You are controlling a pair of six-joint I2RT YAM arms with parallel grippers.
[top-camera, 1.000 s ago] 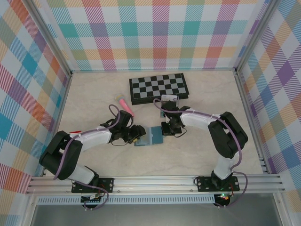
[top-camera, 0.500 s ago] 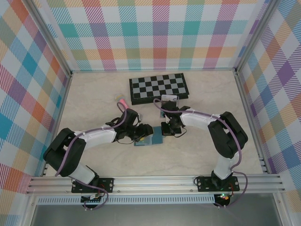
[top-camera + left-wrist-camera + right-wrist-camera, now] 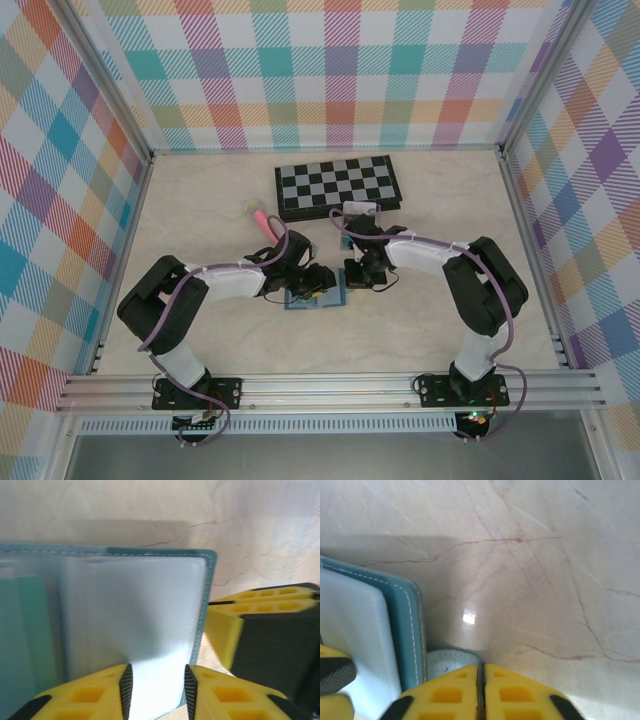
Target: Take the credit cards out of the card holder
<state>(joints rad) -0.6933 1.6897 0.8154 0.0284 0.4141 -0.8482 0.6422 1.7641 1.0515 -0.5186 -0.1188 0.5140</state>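
Holder: card holder (image 3: 326, 298) lies open and flat on the table (image 3: 200, 210), between the two claws.
Left claw: left gripper (image 3: 158, 672) hangs over the holder's right-hand page; its yellow fingers (image 3: 90, 695) stand a little apart, and the pale card (image 3: 140, 605) shows in the gap.
Left claw contact: I cannot tell whether the tips touch the page.
Cards: the pale card sits in its pocket straight ahead of the left claw; a teal card (image 3: 25, 630) sits in the next pocket, off to that claw's left.
Holder edge: the stitched blue rim (image 3: 209, 580) runs just right of the left claw.
Right claw: right gripper (image 3: 481, 667) has its fingers pressed together, with only a thin seam between them.
Right claw place: it stands at the holder's outer edge (image 3: 412, 625), with the holder to its left.
Snap tab: rounded tab (image 3: 451, 661) lies right at the right claw's tip.
Spacing: the right claw's fingers (image 3: 235, 625) sit close beside the left claw.
Beyond the claws: chessboard (image 3: 340, 185) and pink marker (image 3: 263, 221).
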